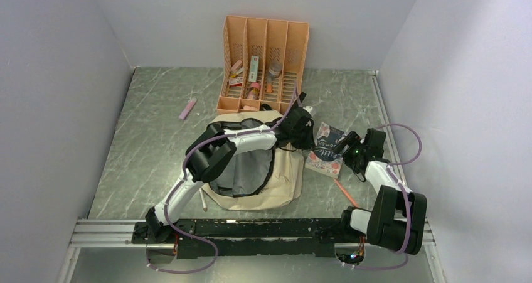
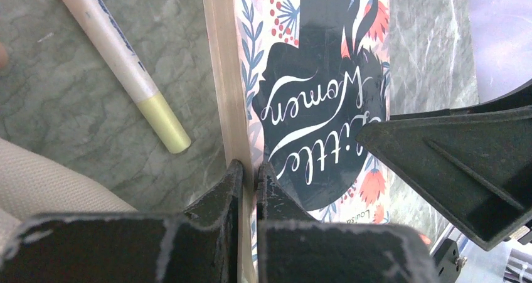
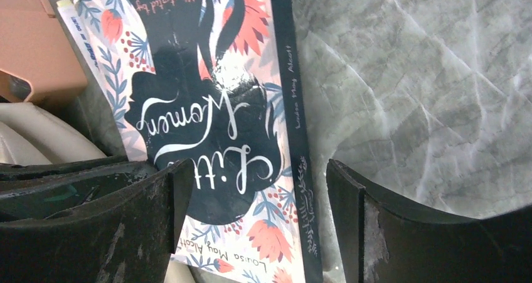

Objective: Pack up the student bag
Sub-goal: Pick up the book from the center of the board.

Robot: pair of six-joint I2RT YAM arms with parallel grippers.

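Observation:
The student bag [image 1: 282, 179] lies on the table, cream, its mouth open on grey lining [image 1: 244, 170]. Its corner shows in the left wrist view [image 2: 44, 182] and in the right wrist view [image 3: 37, 132]. A "Little Women" book [image 1: 326, 150] lies just right of the bag. My left gripper [image 2: 249, 170] reaches across the bag and is shut on the book's [image 2: 313, 107] page edge. My right gripper [image 3: 257, 201] is open, with one jaw over the cover [image 3: 207, 107] and the other on the spine side. In the top view it [image 1: 348, 146] is at the book's right edge.
An orange slotted organiser [image 1: 263, 63] with small items stands behind the bag. A cream marker with a yellow-green cap [image 2: 125, 69] lies beside the book. A pink item [image 1: 187, 108] lies at the back left, an orange pencil [image 1: 345, 192] right of the bag, a pen [image 1: 203, 199] at its left.

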